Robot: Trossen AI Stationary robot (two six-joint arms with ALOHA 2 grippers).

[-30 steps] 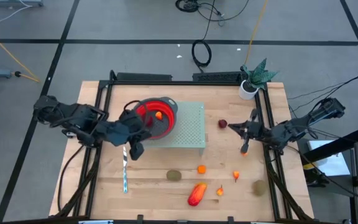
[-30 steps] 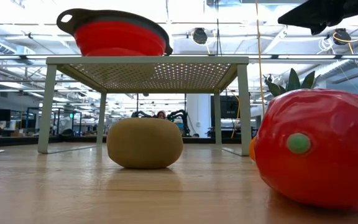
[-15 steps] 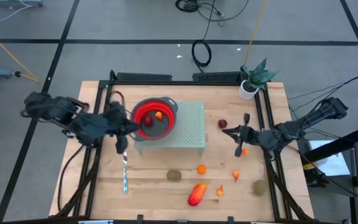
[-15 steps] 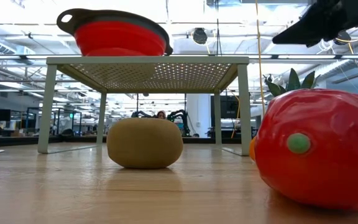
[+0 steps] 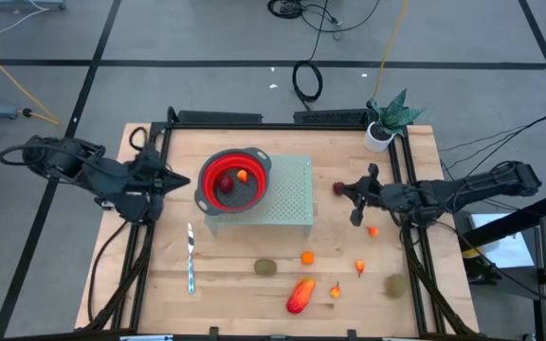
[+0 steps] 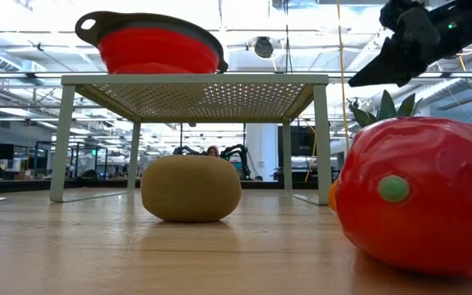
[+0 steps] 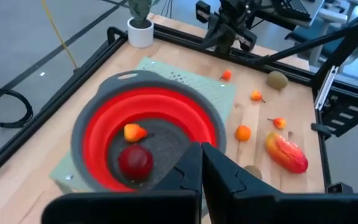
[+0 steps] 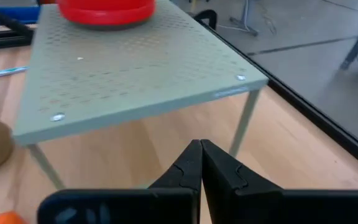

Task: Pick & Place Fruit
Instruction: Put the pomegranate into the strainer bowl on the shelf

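Note:
A red bowl stands on a green perforated stand. In it lie a dark-red round fruit and an orange piece. My left gripper, shut and holding nothing, hovers just left of the bowl. My right gripper is shut too, right of the stand and at about its top's height; a dark-red fruit lies by its tips. On the table rest two brown-green ovals, a long red-orange piece and small orange pieces.
A slim silver knife lies on the table left of the fruits, near the front edge. A potted plant stands at the far right corner. Black frame rails run along the table's left and right sides.
My left gripper has drawn back from over the bowl toward the table's left edge, staying shut; the dark-red fruit in the bowl now shows. My right gripper has swung toward the stand and sunk a little, rolling as it went, off the orange piece it hung over.

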